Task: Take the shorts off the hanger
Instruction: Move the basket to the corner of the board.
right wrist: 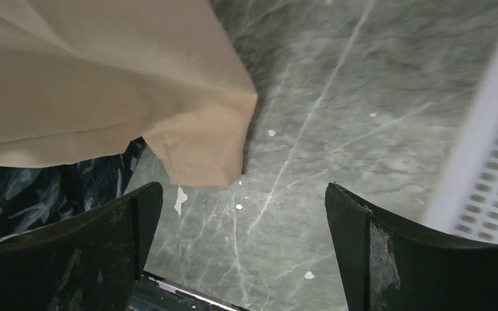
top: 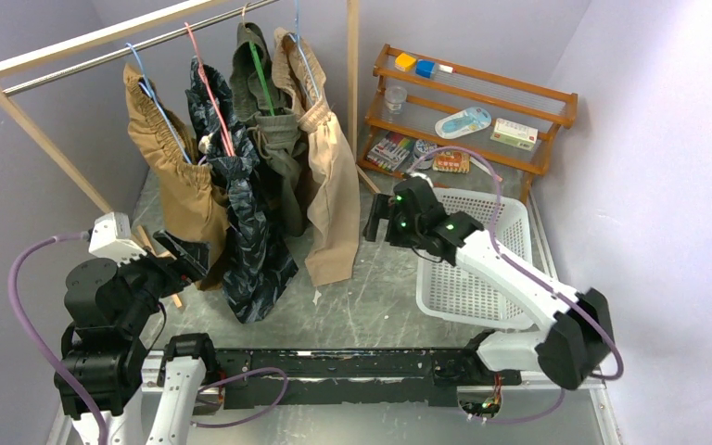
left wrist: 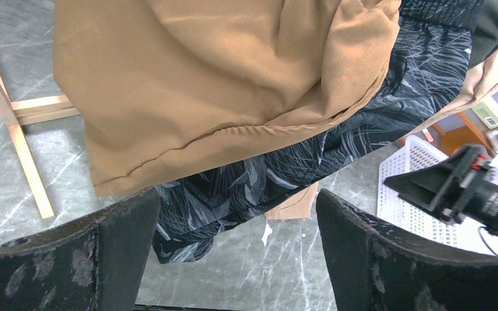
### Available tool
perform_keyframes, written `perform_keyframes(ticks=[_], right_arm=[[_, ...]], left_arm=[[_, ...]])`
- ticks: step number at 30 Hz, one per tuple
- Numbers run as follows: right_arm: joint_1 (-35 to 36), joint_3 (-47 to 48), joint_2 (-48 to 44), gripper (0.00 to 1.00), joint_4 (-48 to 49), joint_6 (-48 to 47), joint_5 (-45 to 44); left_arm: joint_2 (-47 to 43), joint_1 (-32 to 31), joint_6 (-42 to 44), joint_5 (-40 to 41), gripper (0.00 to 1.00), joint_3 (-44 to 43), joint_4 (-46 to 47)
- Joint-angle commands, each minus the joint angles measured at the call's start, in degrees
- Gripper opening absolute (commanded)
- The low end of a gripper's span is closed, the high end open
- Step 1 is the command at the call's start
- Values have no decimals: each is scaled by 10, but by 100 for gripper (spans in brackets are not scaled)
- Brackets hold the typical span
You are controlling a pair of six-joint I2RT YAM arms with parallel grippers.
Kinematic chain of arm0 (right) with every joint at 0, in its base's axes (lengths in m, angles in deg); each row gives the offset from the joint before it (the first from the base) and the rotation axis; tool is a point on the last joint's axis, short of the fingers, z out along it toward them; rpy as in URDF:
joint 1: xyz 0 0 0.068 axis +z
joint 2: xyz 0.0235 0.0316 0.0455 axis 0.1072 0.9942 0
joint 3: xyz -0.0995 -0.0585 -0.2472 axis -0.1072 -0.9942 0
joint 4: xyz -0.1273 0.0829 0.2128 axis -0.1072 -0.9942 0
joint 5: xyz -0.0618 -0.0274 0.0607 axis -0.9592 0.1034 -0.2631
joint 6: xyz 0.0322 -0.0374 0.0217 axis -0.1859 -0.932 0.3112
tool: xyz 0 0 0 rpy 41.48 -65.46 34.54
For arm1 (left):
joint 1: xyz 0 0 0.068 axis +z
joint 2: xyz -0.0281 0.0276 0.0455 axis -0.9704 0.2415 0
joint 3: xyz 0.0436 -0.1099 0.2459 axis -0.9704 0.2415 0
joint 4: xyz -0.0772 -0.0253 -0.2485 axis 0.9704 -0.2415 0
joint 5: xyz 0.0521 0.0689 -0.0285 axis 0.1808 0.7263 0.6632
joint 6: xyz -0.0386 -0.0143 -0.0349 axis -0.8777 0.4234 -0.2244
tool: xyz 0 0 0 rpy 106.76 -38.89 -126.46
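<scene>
Although none of the four pairs of shorts is off its hanger yet, we see both arms close to them. The left gripper [top: 185, 258], jaws wide apart and holding nothing, sits just beside the hem of the tan-brown shorts [top: 171, 181]. The right gripper [top: 375, 221], equally wide and empty, faces the light beige shorts [top: 332, 199]. The navy patterned shorts [top: 250, 250] and olive green shorts [top: 278, 158] hang crowded between them. We judge the main risk is a pinch that catches two overlapping layers and drags a neighbour along. A downward pull could also snag an elastic waistband on its hanger [top: 206, 82], or tip the light rail [top: 102, 34].
</scene>
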Motion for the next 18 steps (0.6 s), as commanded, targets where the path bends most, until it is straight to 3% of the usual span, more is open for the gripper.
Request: perform_keyframes(ticks=[1, 9, 12, 18], right_arm=[[22, 27, 74, 100, 47, -8, 81], [24, 56, 179, 100, -103, 25, -196], [-4, 43, 188, 100, -133, 27, -218], [-69, -27, 129, 100, -95, 6, -187]], left_arm=[[-6, 7, -1, 12, 93, -4, 14], [3, 7, 7, -24, 94, -7, 32], [3, 7, 14, -52, 94, -12, 48], [0, 7, 27, -92, 94, -8, 73]])
